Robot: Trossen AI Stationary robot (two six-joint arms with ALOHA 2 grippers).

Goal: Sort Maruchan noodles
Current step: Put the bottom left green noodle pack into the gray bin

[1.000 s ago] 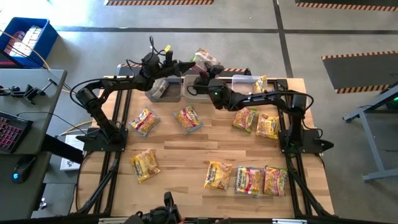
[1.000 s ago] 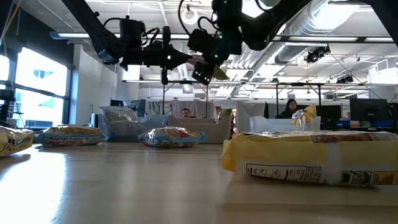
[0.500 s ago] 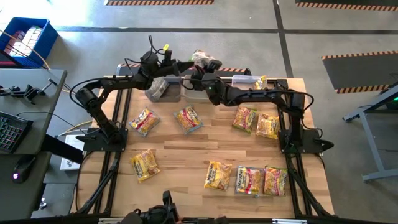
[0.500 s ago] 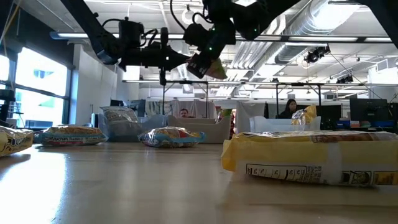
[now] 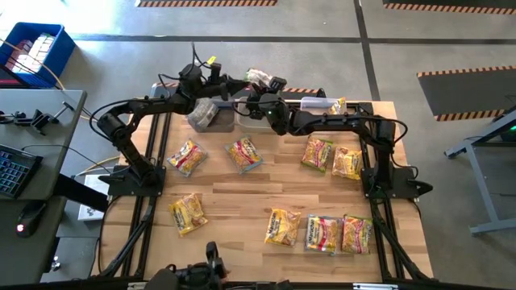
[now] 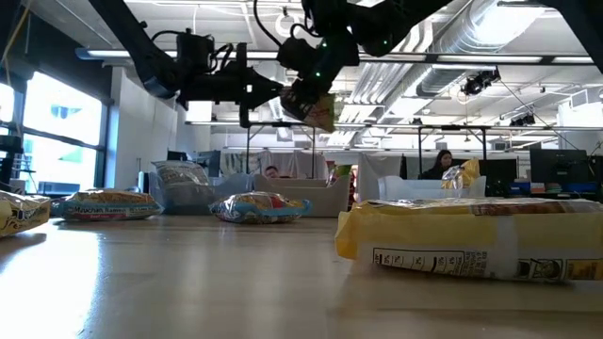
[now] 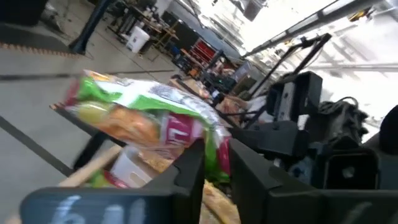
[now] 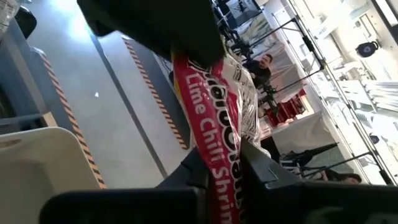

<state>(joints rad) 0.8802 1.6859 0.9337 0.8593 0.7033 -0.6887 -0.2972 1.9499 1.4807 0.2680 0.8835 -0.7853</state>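
One noodle packet (image 5: 258,77), green, pink and silvery, hangs in the air over the far bins with both grippers on it. My left gripper (image 5: 241,83) reaches it from the table's left and is opening on it. My right gripper (image 5: 260,93) comes from the near right and is shut on it. In the low view the packet (image 6: 317,110) hangs tilted below the two grippers. Several yellow packets lie flat on the table, such as one (image 5: 243,154) near the middle. My left gripper is opening on one end edge of the packet (image 7: 214,155) between its two fingers, which lie roughly level and come from the table's left. The packet is lifted clear and stretches away beyond the fingers. My right gripper pinches the packet's red printed band (image 8: 217,163) between its two fingers, near the other end. Its fingers lie about level and point toward the far edge. The packet is clear of the bins and table.
Three bins stand along the far edge: a grey one (image 5: 211,115), a middle one (image 5: 248,119) and a clear one (image 5: 316,103) with a packet (image 5: 337,106) at its right end. Packets lie at left (image 5: 187,157), right (image 5: 347,163) and near edge (image 5: 322,234).
My right gripper has risen toward the packet, tipped nearer to level and shut on it. My left gripper has turned a little and begun to open on the packet, which stays lifted over the far bins.
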